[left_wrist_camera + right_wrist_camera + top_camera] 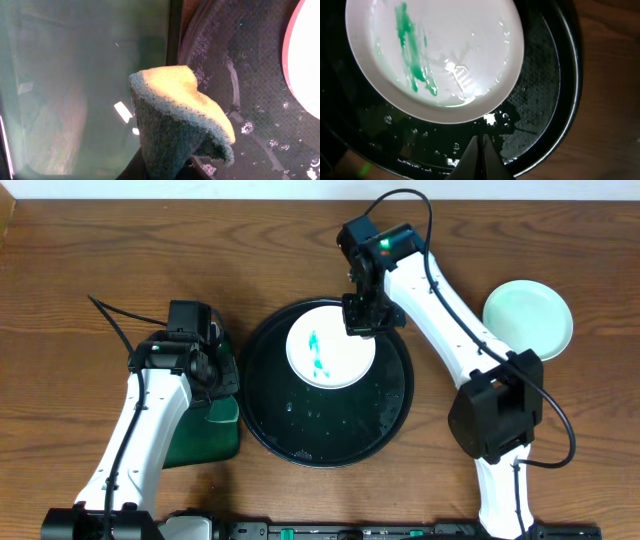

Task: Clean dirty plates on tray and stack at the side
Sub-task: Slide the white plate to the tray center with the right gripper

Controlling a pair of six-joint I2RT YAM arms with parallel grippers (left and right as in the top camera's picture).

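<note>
Wood-grain table carries all items; open board remains on every side of the tray, widest to its left. Tray: large, round, black, raised rim, stippled wet floor with droplets; its near half lies bare. Green tray: rectangular, glossy, at the black tray's left rim; contact cannot be told. Smeared plate: small, round, white, plain rim, teal streaks; it lies inside the tray, in its far part. Second plate: same shape, unsmeared, on the table well right of the tray. Left gripper: beside the tray's left rim, clamped on a folded sponge; yellow foam, coarse green scouring face. Right gripper: over the tray floor just off the smeared plate's rim; fingers pressed together, nothing between them.
</note>
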